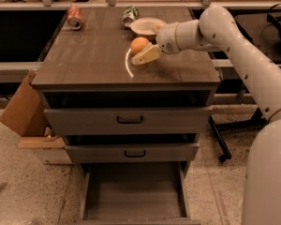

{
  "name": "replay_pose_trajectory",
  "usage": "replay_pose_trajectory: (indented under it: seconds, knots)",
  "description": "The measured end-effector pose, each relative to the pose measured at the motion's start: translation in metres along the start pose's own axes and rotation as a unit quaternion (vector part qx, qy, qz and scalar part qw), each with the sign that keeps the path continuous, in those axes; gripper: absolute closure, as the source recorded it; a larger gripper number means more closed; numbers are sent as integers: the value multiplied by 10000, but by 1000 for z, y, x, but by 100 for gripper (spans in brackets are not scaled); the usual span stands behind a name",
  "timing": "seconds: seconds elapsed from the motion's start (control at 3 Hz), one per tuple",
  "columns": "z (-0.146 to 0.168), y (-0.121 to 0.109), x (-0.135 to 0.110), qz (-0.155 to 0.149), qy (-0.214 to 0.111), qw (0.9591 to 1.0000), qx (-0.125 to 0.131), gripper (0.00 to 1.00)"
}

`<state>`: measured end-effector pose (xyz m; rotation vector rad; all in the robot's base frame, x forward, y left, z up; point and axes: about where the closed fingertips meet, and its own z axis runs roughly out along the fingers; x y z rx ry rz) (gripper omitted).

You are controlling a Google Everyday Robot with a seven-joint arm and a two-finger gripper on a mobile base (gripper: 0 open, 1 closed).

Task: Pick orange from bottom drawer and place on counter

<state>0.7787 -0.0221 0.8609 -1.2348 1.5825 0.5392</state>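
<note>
Camera view: gripper (pixel 144 54) against orange (pixel 139 44), low over counter (pixel 84 60).
Grip: open, not holding the orange.
Orange: likely light, firm, smooth, rolls; hold across its middle.

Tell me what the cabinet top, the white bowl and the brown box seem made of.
The counter looks like wood-grain laminate or varnished wood: glossy, with a curved light reflection. The white bowl is smooth, ceramic or plastic, unclear which. The brown box looks like matte cardboard, with folded flaps. The hand is over the counter beside the orange.
</note>
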Motion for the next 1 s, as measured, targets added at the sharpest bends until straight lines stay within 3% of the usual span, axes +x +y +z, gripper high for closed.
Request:
replay_pose_trajectory:
  seconds: [0.33, 1.0]
  knots:
    - [-7, -2, -4, -70, -53, 10000, 45, 0]
    - [-64, 4, -11, -202, -183, 9987, 433, 0]
